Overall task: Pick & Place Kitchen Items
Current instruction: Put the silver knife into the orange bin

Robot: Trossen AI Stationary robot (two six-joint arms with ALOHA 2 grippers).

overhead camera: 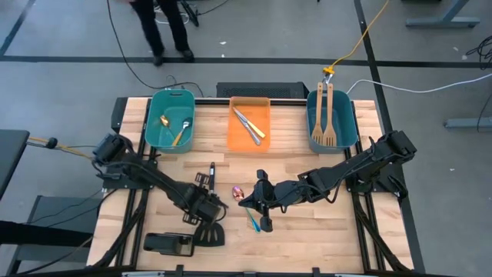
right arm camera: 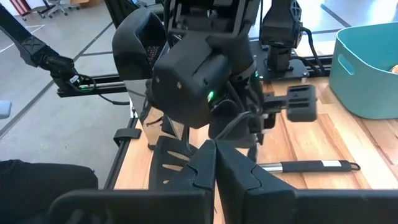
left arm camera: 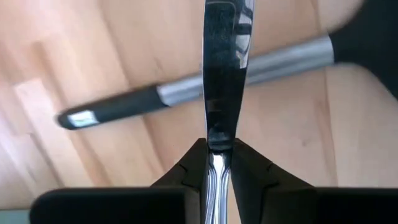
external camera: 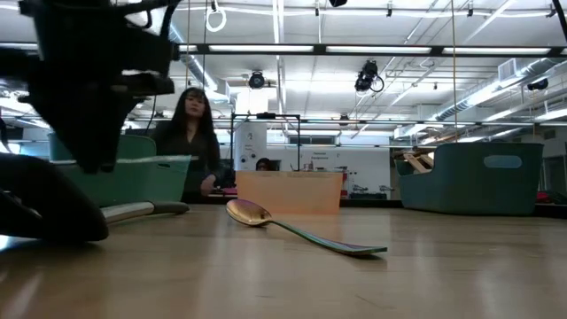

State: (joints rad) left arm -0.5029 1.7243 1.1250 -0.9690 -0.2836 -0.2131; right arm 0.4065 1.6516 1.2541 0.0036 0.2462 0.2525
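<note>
My left gripper (overhead camera: pixel 204 208) (left arm camera: pixel 217 150) hangs over the table's near left part, shut on a silver knife (left arm camera: pixel 222 68). Under the knife lies the black spatula (overhead camera: pixel 213 231), its steel handle (left arm camera: pixel 249 71) running crosswise and its head (right arm camera: pixel 177 167) flat on the wood. My right gripper (overhead camera: pixel 247 202) (right arm camera: pixel 215 167) stands shut and holds nothing, a little to the right of the left one and facing it. A shiny, blue-handled spoon (overhead camera: pixel 254 223) lies on the table by the right gripper. My left gripper pinches the knife between its two fingers at the narrow part (left arm camera: pixel 215 163) where the blade meets the handle. The fingers slant steeply down from above and lie along the knife. The blade points away past the fingertips, crossing over the spatula's handle; its far end runs out of the picture.
Three bins stand along the far edge: a teal one (overhead camera: pixel 170 119) with spoons, an orange one (overhead camera: pixel 249 123) with knives, a teal one (overhead camera: pixel 332 119) with wooden spatulas. A flat black block (overhead camera: pixel 165 244) lies at the near left. A person (external camera: pixel 190 142) is beyond the table.
</note>
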